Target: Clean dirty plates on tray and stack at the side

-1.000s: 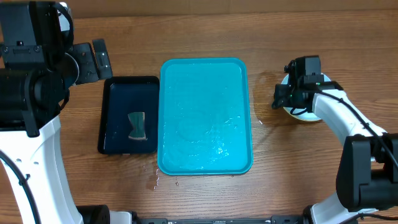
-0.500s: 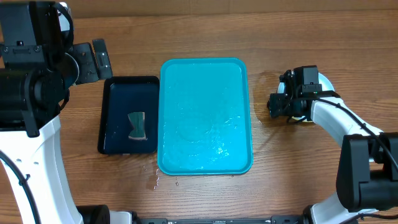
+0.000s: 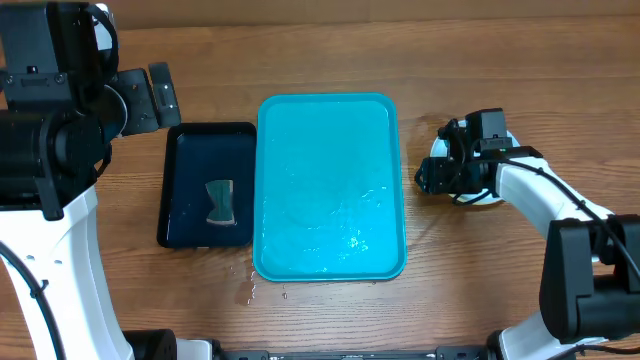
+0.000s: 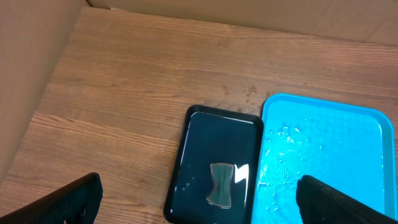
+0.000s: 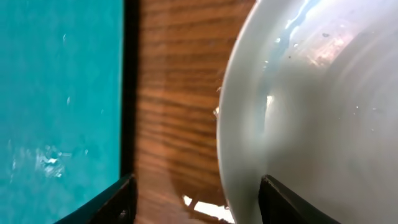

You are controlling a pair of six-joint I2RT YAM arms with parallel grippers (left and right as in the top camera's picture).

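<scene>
Since the tray [image 3: 330, 110] carries no plates and shows only a film of water drops, you are most likely at the very end of the job, at the stacking step. The plates [image 5: 311, 93] sit on the table to the right of the tray, close beside it but not touching, and mostly hidden under the right gripper [image 3: 432, 176]. You cannot count from here how many are stacked. In the wrist view its fingers [image 5: 118, 199] stand partly apart. One is over bare wood, the other is over the pale plate, and the plate's rim runs between them. They pinch nothing, so read that as a let-go. The left gripper [image 3: 150, 95] hangs high at the far left, spread fully wide and empty, above the black tray [image 3: 190, 140] with its sponge [image 3: 220, 202]. Your next move, as I judge it, is to raise the right arm straight up off the rim so that neither finger drags the top plate sideways, then look at the stack from above
</scene>
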